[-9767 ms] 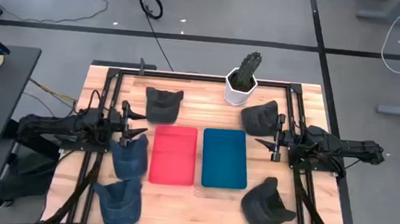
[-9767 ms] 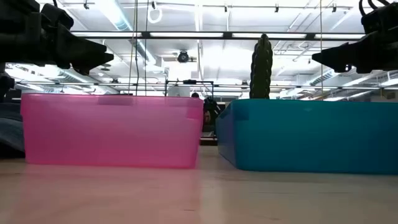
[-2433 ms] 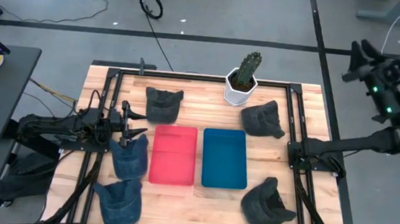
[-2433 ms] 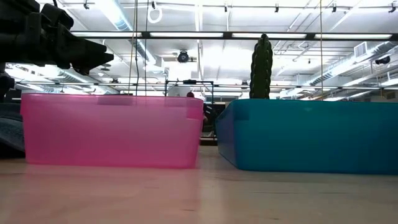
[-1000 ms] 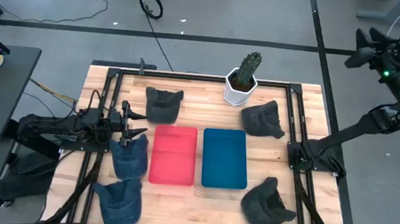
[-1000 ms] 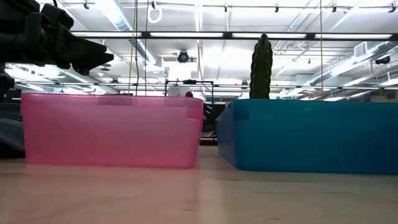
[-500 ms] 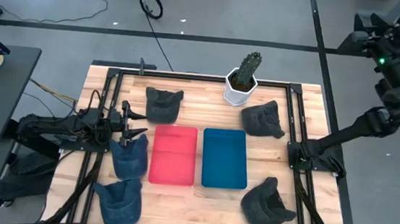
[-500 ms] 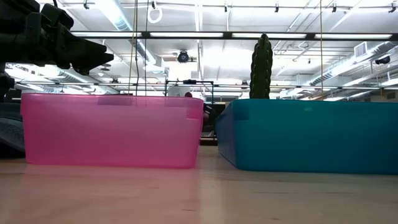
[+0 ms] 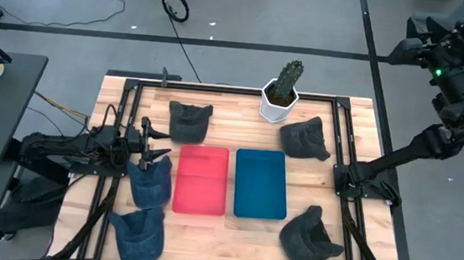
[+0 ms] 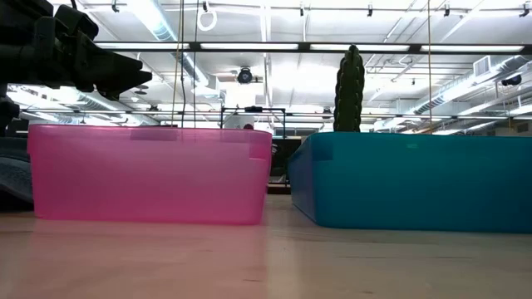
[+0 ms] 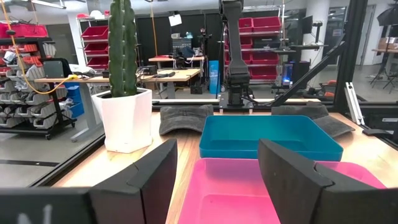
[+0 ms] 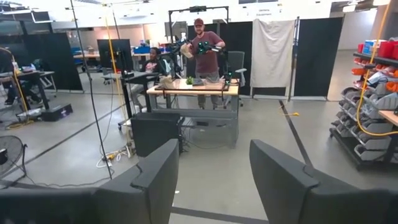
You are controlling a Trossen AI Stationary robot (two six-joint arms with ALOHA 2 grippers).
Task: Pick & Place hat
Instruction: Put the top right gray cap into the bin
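Five hats lie flat on the table. Three are dark grey: one (image 9: 191, 120) at the far left, one (image 9: 304, 138) at the far right, one (image 9: 309, 236) near the right corner. Two are blue denim: one (image 9: 150, 182) beside the pink bin and one (image 9: 138, 235) at the near edge. My left gripper (image 9: 162, 143) hovers open just left of the pink bin (image 9: 202, 180), above the far end of the first denim hat, pointing right. My right gripper (image 9: 397, 50) is open, raised high beyond the table's far right corner, facing the room (image 12: 214, 171).
A teal bin (image 9: 261, 183) stands right of the pink one. A cactus in a white pot (image 9: 282, 92) stands at the far edge. A black frame (image 9: 342, 169) borders the table. The right wrist view shows people (image 12: 204, 53) at a desk far off.
The right arm, raised high off the table's right side, has swung its wrist and gripper well up and out toward the far side and right. The left arm and all hats have kept still.
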